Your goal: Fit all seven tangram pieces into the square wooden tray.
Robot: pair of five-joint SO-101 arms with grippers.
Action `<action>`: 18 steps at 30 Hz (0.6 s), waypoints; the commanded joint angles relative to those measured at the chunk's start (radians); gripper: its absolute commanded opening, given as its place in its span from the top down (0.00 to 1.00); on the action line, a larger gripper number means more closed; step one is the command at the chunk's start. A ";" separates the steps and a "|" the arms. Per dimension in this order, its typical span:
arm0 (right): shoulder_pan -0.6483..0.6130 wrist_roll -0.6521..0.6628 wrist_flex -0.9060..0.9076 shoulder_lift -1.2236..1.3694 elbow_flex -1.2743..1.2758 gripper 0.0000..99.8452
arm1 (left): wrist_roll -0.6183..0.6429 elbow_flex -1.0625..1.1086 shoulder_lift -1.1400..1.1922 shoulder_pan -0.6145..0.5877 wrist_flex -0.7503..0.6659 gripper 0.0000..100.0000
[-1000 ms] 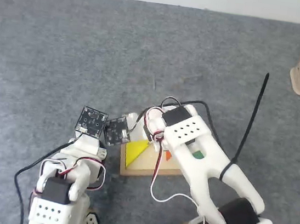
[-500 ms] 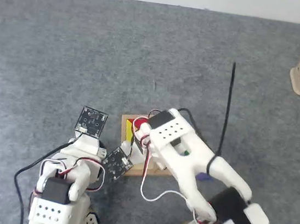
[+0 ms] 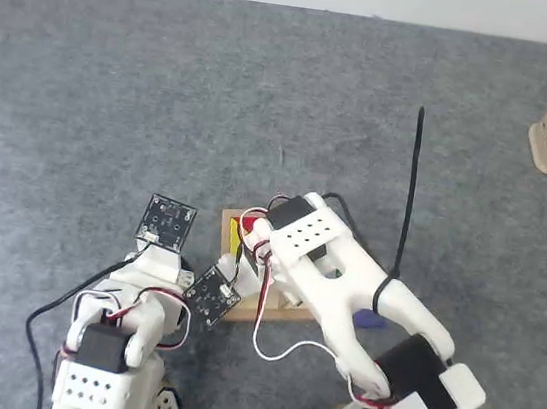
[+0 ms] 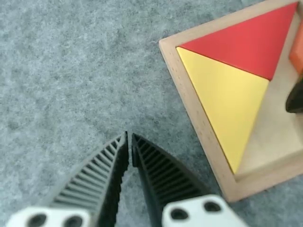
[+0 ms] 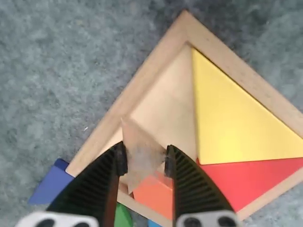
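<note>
Over the tray's [image 5: 147,78] bare corner, right jaws around a pale triangle [image 5: 139,153] (left jaws closed)

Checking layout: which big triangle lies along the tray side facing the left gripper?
The yellow triangle: its long edge follows that side; the red triangle lines another.

Arms: left arm [image 3: 119,341], right arm [image 3: 344,284]; white plastic shells, dotted hole grids.
Cables [image 3: 258,324]: red, white, black, looped.
Fingers [image 4: 102,172]: black, ribbed.
Wrist boards [image 3: 168,221]: black squares.
</note>
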 commanded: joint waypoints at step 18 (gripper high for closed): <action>0.031 0.046 0.076 -0.005 -0.147 0.87 | 0.006 -0.019 -0.021 0.000 0.006 0.99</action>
